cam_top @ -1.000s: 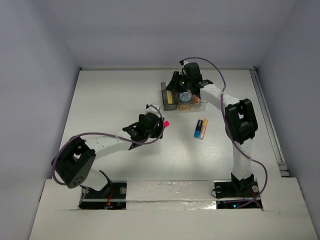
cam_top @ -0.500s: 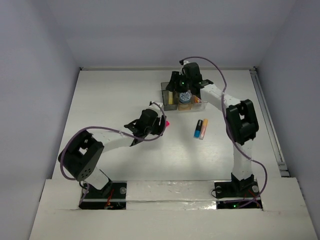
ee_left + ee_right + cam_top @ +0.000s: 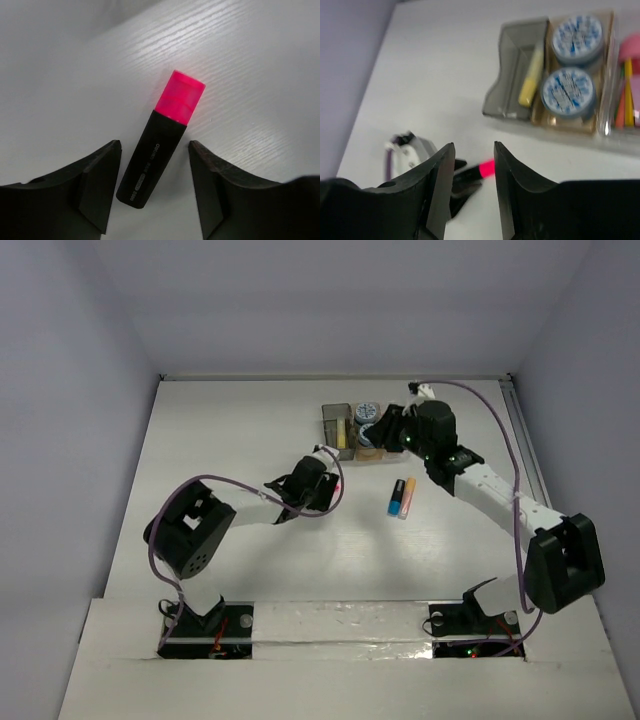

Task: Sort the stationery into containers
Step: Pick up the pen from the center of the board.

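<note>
A pink-black highlighter (image 3: 162, 140) lies flat on the white table. My left gripper (image 3: 155, 185) is open and low over it, with a fingertip on each side of its black end, not touching. In the top view the left gripper (image 3: 327, 484) is left of the blue highlighter (image 3: 397, 497) and orange highlighter (image 3: 408, 497). My right gripper (image 3: 474, 185) is open and empty, above the containers (image 3: 331, 426). The dark grey bin (image 3: 512, 55) holds a yellow highlighter (image 3: 531, 75). The amber bin holds two patterned discs (image 3: 577, 32) (image 3: 567, 92). The clear bin holds a pink-capped item (image 3: 630, 47).
The blue and orange highlighters lie side by side in front of the bins. The enclosure's walls run along the back and both sides. The right arm's links (image 3: 490, 490) reach across the right half of the table.
The right arm has swung from behind the bins to their right, and its gripper has moved rightward over the bins. The left gripper has moved forward over the pink-black highlighter.
</note>
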